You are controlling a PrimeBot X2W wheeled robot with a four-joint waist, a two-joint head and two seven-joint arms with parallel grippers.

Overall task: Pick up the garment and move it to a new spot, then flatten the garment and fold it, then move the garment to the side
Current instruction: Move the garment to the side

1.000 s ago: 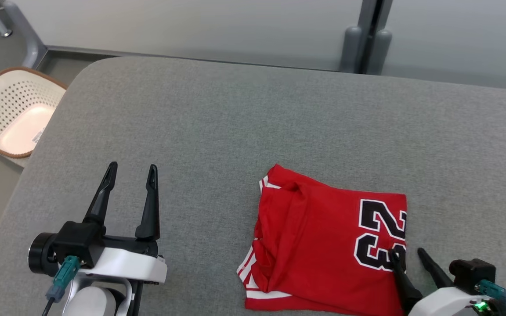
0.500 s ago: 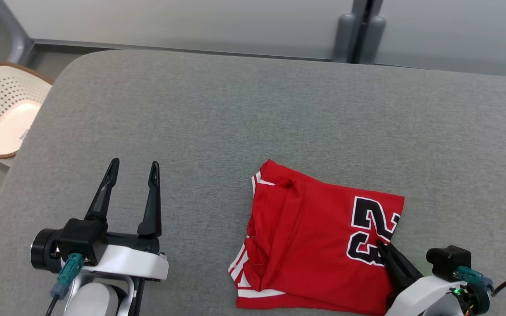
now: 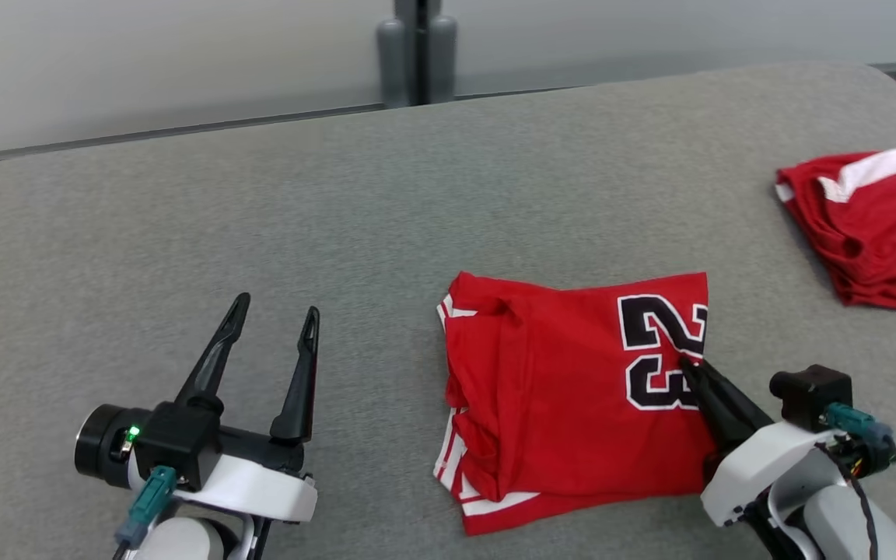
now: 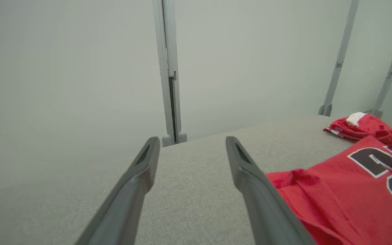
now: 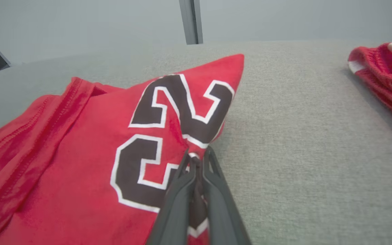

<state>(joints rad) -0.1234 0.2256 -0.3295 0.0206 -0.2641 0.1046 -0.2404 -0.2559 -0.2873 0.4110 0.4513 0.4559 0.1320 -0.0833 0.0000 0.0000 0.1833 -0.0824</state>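
The garment is a red jersey with a black number 23, folded into a rough square on the grey padded table. My right gripper is shut on the garment's right edge, at the number, and the right wrist view shows the cloth pinched between the closed fingers and lifted into a peak. My left gripper stands open over bare table to the left of the garment, holding nothing; in the left wrist view its fingers point toward the far wall with the garment at right.
A second red garment with a white stripe lies crumpled near the table's right edge, also in the right wrist view and left wrist view. A grey post stands behind the table's far edge.
My right gripper has shut on the jersey's right edge. The head camera has turned right, so the basket has left the picture and a second red garment has come in.
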